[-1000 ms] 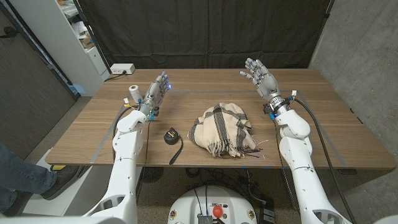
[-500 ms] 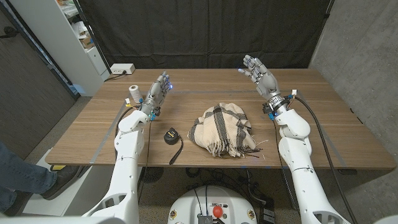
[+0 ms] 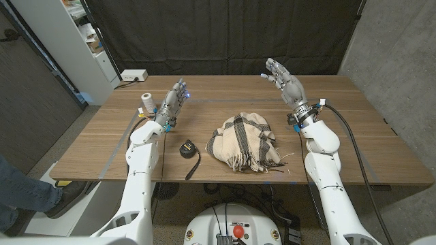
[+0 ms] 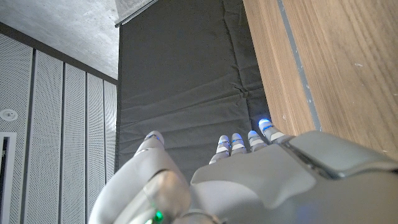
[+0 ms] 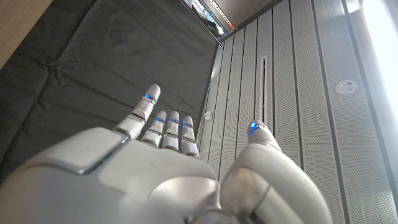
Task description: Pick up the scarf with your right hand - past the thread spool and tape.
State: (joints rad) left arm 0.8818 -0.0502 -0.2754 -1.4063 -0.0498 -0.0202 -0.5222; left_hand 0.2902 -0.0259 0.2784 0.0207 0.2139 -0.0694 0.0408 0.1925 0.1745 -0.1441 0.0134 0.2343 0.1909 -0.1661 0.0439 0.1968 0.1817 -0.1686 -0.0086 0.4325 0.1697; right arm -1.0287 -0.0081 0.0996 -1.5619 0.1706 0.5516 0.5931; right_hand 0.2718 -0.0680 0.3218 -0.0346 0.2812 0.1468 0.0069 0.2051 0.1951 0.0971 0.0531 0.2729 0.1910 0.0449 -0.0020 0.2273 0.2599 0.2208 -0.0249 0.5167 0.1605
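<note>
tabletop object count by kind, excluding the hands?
Scarf, beige with dark stripes, bunched: 1
Thread spool, white: 1
Tape measure, black, strap trailing toward the table's near edge: 1
Total: 3

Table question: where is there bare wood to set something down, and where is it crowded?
Bare wood lies right of the scarf out to the table edge, and along the far edge between the raised left hand and right hand. Crowded: thread spool and tape measure on the left.
</note>
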